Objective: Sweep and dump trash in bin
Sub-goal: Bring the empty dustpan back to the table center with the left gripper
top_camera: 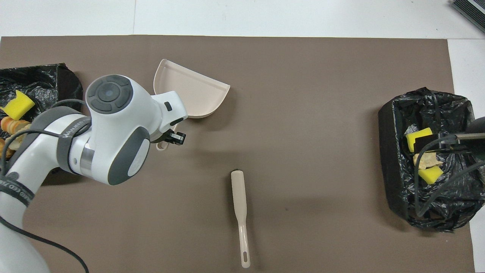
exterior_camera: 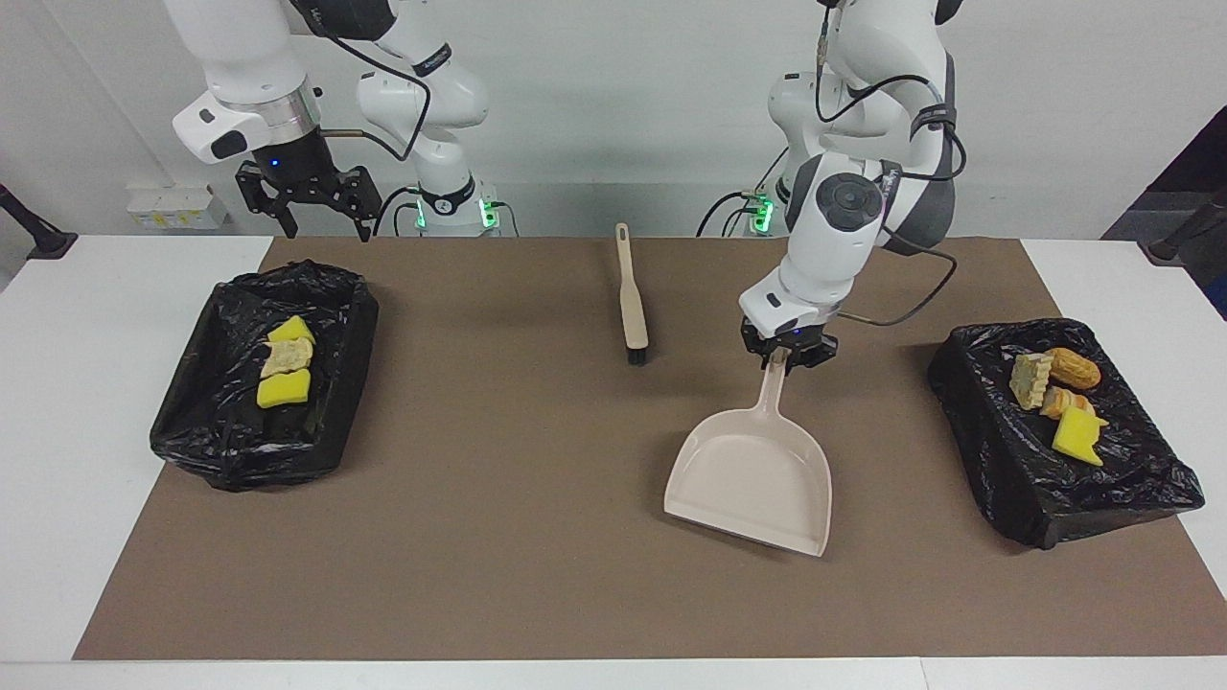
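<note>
Beige dustpan (exterior_camera: 752, 474), handle toward robots, mouth away

Plastics, film and matt paper

Smooth beige plastic dustpan (exterior_camera: 752, 479); crinkled glossy black bin liners (exterior_camera: 259, 383); flat matt brown mat (exterior_camera: 537, 537); porous yellow sponge (exterior_camera: 285, 388).

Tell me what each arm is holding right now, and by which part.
The left gripper holds the beige dustpan by the end of its handle, with its fingers shut on it. The right gripper is open and holds nothing.

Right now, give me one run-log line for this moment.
left gripper: shut on dustpan handle, over mat | right gripper: open, waiting | brush: on mat | trash: in both bins
</note>
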{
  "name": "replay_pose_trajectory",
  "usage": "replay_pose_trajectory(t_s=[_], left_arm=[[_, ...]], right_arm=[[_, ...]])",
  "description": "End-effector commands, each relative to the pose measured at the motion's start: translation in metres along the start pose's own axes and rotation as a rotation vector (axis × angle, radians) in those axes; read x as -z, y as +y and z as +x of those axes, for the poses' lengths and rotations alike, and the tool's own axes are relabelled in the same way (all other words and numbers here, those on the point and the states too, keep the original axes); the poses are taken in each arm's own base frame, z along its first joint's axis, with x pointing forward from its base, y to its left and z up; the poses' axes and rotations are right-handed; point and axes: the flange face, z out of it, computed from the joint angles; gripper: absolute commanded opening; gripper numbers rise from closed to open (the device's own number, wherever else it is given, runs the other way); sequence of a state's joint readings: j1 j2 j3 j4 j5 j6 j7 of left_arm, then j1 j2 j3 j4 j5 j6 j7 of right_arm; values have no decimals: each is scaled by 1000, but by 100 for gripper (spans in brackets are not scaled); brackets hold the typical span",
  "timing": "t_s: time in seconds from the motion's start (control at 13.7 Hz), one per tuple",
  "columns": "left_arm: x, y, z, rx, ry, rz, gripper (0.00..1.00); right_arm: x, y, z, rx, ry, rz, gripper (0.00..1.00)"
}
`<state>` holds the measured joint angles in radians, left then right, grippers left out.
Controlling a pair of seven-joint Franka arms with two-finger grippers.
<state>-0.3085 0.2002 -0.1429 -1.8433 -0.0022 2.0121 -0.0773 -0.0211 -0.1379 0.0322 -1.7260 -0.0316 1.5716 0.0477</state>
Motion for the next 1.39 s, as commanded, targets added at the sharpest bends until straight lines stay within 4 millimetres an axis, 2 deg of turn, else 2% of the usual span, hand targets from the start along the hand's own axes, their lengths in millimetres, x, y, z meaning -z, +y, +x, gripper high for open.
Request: replay_pose_trajectory(t_s=[0.0,0.29,0.44,0.51,0.73,0.8,0.88,1.02,1.1,1.24,1.32], left_arm=[[-10,38,17,82,30,-91,0],[-31,95,18,126,55,-132,0],[-39,106,17,182,42,-134,0],[-40,127,11,195,42,-135,0],[-47,136,9,311,16,-139,1],[-48,136,9,340,11,-140,33],[-47,136,8,355,4,-138,98],[-39,133,5,378,-11,-133,100],[-28,127,3,384,-19,-129,100],[-16,110,2,401,-36,-117,100],[-10,96,3,422,-43,-115,100]], right_arm=[[3,7,1,21,-11,29,100],[4,7,0,15,-9,27,100],[4,4,1,21,-6,27,100],[4,4,0,18,-8,24,100],[0,13,8,81,2,22,100],[4,11,11,80,1,31,100],[8,10,14,81,1,32,100],[2,10,15,81,-13,29,100],[2,12,11,77,-21,29,100],[1,12,11,80,-25,28,100],[1,11,11,81,-22,29,100]])
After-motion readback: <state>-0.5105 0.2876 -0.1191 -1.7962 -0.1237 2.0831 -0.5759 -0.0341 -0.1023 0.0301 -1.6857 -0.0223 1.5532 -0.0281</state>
